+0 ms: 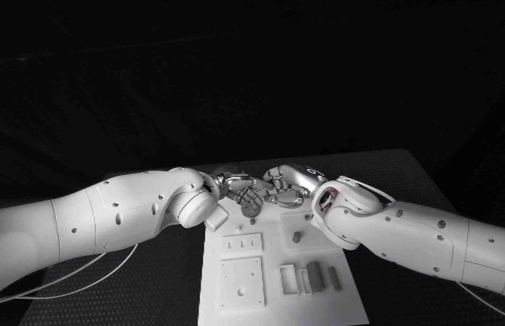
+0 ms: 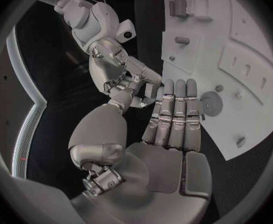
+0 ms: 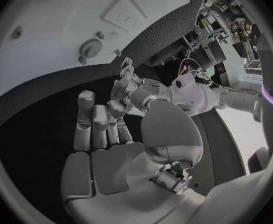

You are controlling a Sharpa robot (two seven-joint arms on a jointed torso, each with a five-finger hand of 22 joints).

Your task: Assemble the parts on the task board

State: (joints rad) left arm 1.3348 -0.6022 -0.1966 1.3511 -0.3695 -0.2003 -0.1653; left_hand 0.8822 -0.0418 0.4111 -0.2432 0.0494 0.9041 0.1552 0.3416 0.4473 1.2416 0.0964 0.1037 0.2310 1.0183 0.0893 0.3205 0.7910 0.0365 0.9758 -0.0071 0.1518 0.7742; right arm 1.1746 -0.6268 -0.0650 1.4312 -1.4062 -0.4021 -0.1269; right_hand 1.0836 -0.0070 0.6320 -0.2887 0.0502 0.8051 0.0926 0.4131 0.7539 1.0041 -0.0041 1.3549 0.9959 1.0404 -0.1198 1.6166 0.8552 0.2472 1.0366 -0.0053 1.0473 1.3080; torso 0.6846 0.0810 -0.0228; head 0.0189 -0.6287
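While both silver hands meet fingertip to fingertip over the far end of the white task board [image 1: 242,282], left hand [image 1: 237,186] and right hand [image 1: 286,187] look open; whether a part is pinched, cannot tell. Small grey parts [image 1: 312,275] lie at the board's near end on the black surface [image 1: 390,173], nearer the right arm.

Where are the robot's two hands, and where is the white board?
left hand [image 2: 170,117]: left wrist view, on its straight fingers.
right hand [image 3: 102,129]: right wrist view, on its fingers.
task board [image 1: 240,286]: head view, on a bare part of its raised square plate.
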